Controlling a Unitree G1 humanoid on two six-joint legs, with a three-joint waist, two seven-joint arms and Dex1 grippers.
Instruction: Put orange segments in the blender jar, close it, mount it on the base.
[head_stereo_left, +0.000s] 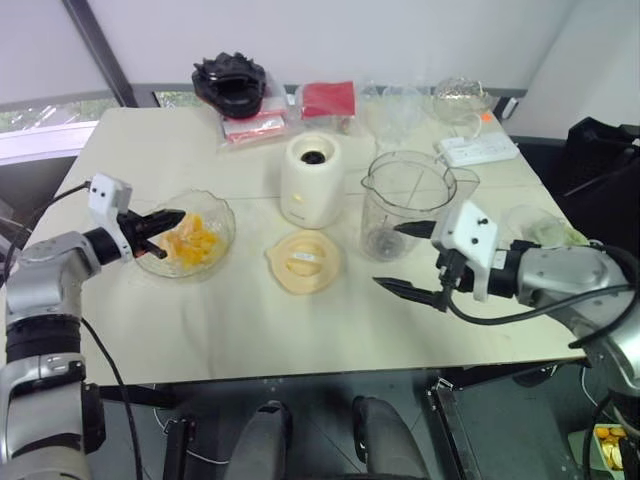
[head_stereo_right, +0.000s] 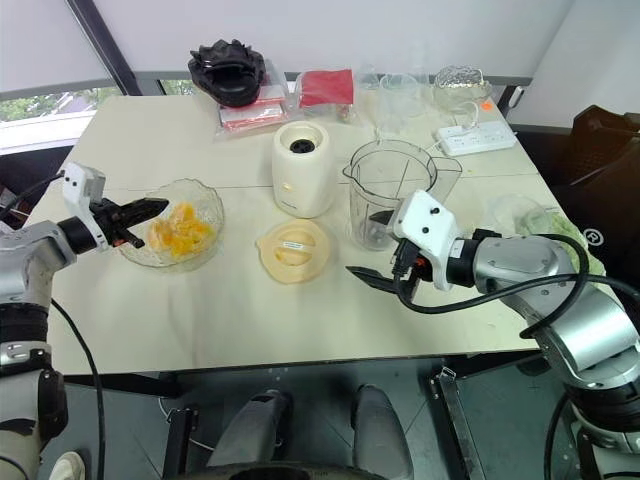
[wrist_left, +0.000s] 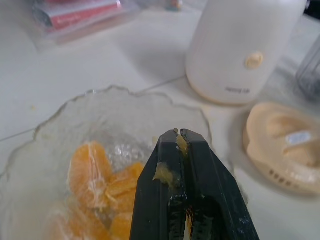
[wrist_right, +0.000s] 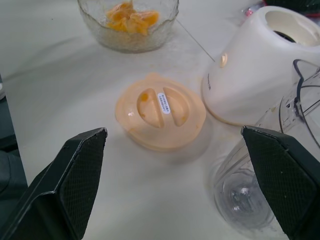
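Orange segments lie in a wavy-edged glass bowl at the table's left. My left gripper hovers over the bowl's left rim, shut, with only bits of pulp stuck to its fingertips. The clear blender jar stands upright and uncovered right of centre. The cream base sits just to its left. My right gripper is open at the jar's near side, one finger by the jar wall, nothing between its fingers.
The flat cream lid lies in front of the base. Along the back edge are a black object, red packets, clear bowls and a white power strip. A plastic bag lies at the right.
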